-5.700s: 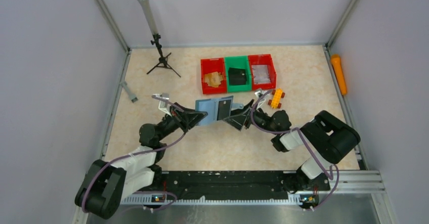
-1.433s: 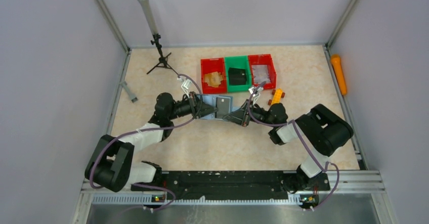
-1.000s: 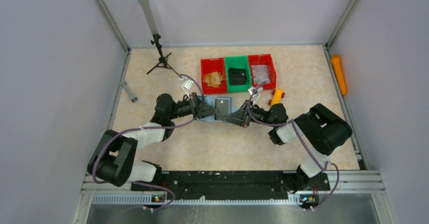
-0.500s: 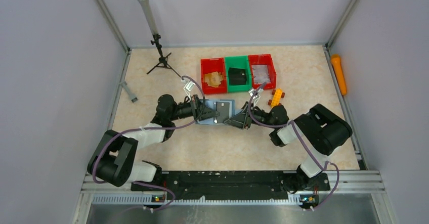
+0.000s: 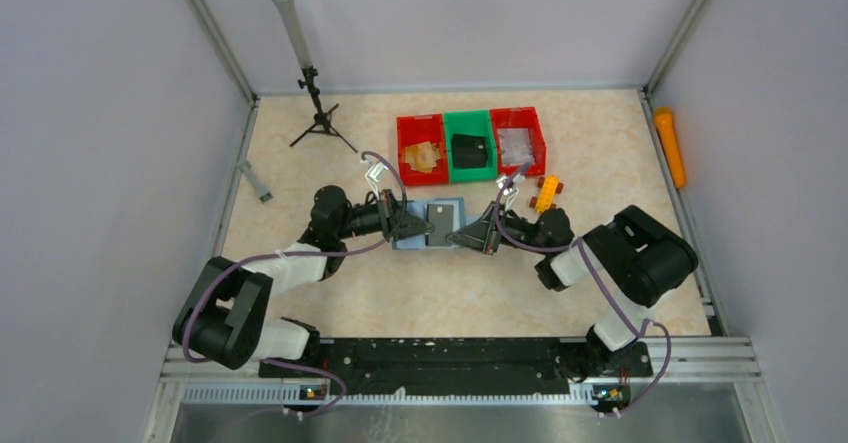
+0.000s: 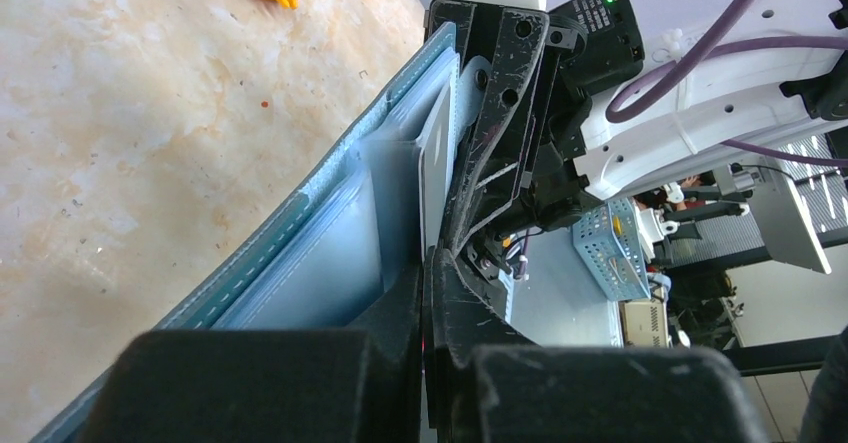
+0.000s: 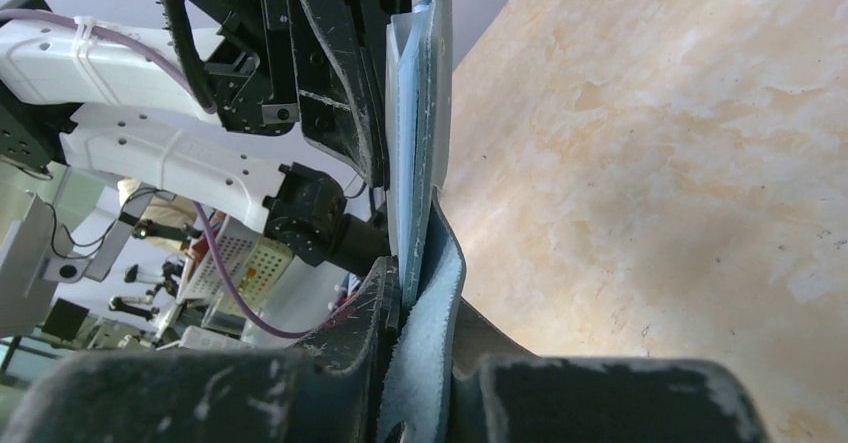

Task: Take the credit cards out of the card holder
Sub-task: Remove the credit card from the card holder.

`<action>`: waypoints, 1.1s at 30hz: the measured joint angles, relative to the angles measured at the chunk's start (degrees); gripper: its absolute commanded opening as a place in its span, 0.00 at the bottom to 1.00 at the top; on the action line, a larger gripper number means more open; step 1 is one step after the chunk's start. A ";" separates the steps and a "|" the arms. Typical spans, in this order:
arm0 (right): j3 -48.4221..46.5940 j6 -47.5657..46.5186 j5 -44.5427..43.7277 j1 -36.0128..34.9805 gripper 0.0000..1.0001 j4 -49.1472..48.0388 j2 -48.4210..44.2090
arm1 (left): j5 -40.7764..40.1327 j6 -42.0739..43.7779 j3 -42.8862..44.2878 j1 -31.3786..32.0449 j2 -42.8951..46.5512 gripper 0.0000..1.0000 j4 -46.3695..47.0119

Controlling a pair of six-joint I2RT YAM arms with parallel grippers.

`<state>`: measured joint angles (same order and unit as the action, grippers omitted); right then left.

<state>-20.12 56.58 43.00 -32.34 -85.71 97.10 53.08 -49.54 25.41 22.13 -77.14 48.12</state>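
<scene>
The slate-teal card holder (image 5: 446,210) lies open between my two grippers, just in front of the bins, with a dark credit card (image 5: 438,221) showing on its lighter inside. My left gripper (image 5: 411,226) comes in from the left. In the left wrist view its jaws (image 6: 425,263) are pressed together, and the thin pale edge of a card (image 6: 437,163) runs from the holder's pocket (image 6: 330,253) into their seam. My right gripper (image 5: 470,235) comes in from the right and is shut on the holder's teal outer flap (image 7: 432,293), with the holder (image 7: 420,113) rising edge-on beyond it.
A red bin (image 5: 422,148), a green bin (image 5: 469,146) with a black object in it, and a second red bin (image 5: 518,141) stand just behind. A yellow toy (image 5: 545,193) lies to the right, an orange cylinder (image 5: 669,146) by the right wall, and a small tripod (image 5: 318,113) at the back left.
The left gripper has moved lower than several seconds ago. Over the last second the left jaws closed and the holder shifted slightly right.
</scene>
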 measured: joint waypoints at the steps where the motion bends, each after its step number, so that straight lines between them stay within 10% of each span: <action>1: 0.00 0.07 0.00 0.04 0.07 0.00 0.00 | 0.00 0.00 0.02 -0.04 0.00 0.00 -0.02; 12: 0.00 0.24 -0.02 0.24 0.02 0.02 0.00 | 0.07 0.07 0.11 -1.11 0.00 0.22 -0.68; 33: 0.00 0.72 0.24 0.63 0.11 -0.46 -0.39 | 2.60 -3.91 0.09 -2.10 -1.27 0.00 5.31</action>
<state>-20.12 57.30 43.24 -31.70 -86.17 96.71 55.68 -53.45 25.50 20.03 -78.41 53.43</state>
